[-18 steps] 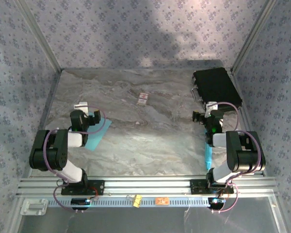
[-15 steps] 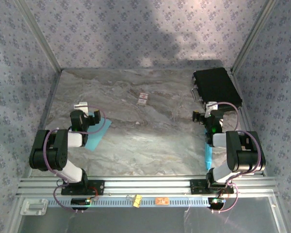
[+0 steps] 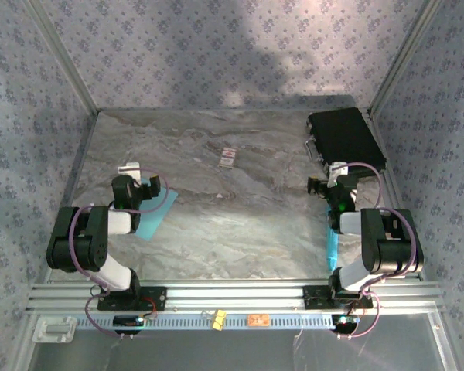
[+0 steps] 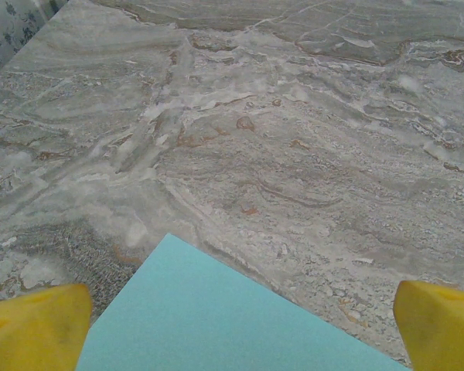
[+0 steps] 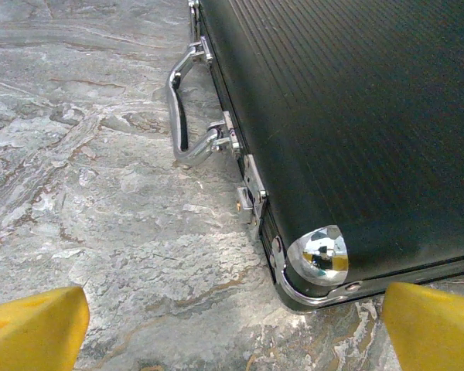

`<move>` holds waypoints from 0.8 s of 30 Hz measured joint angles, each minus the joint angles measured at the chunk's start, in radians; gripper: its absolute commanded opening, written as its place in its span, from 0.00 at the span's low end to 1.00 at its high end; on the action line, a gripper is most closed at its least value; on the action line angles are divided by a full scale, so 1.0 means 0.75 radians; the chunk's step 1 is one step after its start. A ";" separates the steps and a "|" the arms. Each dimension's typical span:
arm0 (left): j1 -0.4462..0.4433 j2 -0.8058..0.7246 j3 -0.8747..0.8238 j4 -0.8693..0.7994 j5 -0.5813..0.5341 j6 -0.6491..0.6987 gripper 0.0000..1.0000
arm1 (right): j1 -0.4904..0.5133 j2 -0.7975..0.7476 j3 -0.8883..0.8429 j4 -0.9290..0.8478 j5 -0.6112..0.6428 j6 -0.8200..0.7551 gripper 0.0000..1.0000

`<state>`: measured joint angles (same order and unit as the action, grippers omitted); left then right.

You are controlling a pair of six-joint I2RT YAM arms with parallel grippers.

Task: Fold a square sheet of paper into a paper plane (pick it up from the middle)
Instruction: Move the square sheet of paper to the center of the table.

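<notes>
while the left pincer (image 3: 150, 186) hangs released, its yellow fingers (image 4: 35, 325) spread wide, the paper (image 4: 216, 321) lies flat on the marble worktop (image 4: 294, 154) beneath it, one corner pointing out between the fingertips. a small white card (image 3: 228, 157) sits well apart, toward the back middle. the right pincer (image 5: 232, 328) is released too, fingers wide over bare worktop, near a black case (image 5: 356, 116) with a chrome handle (image 5: 187, 116). a cyan stick (image 3: 332, 249) lies beside the right arm.
</notes>
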<state>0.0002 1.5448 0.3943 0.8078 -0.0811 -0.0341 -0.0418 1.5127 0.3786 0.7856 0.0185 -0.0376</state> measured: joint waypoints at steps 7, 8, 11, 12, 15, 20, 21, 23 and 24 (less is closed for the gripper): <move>0.006 0.000 0.000 0.001 0.009 0.000 1.00 | -0.002 0.000 0.000 0.000 -0.011 0.004 0.99; 0.007 0.000 0.000 0.000 0.009 0.000 1.00 | -0.002 0.000 0.000 0.000 -0.010 0.004 0.99; 0.009 0.000 0.000 0.000 0.009 0.000 1.00 | -0.002 0.000 0.000 -0.001 -0.010 0.004 0.99; 0.009 0.000 0.000 0.000 0.009 0.000 1.00 | -0.002 0.000 0.000 0.000 -0.010 0.004 0.99; 0.009 0.000 0.000 0.000 0.009 0.000 1.00 | 0.002 0.000 0.000 -0.001 -0.010 0.004 0.99; 0.009 0.000 0.005 -0.011 0.009 0.001 1.00 | 0.009 0.000 0.001 0.000 -0.011 0.003 0.99; 0.009 -0.001 0.009 -0.026 0.009 0.001 1.00 | 0.013 0.000 0.000 0.000 -0.011 -0.001 0.99; 0.008 -0.014 0.020 -0.061 0.009 0.001 1.00 | 0.022 -0.001 0.000 0.000 -0.011 -0.007 0.99; 0.008 -0.025 0.027 -0.079 0.007 0.000 1.00 | 0.025 -0.004 0.000 -0.003 -0.012 -0.010 0.99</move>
<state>0.0063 1.5257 0.4145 0.7486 -0.0757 -0.0341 -0.0231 1.5097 0.3786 0.7834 0.0093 -0.0452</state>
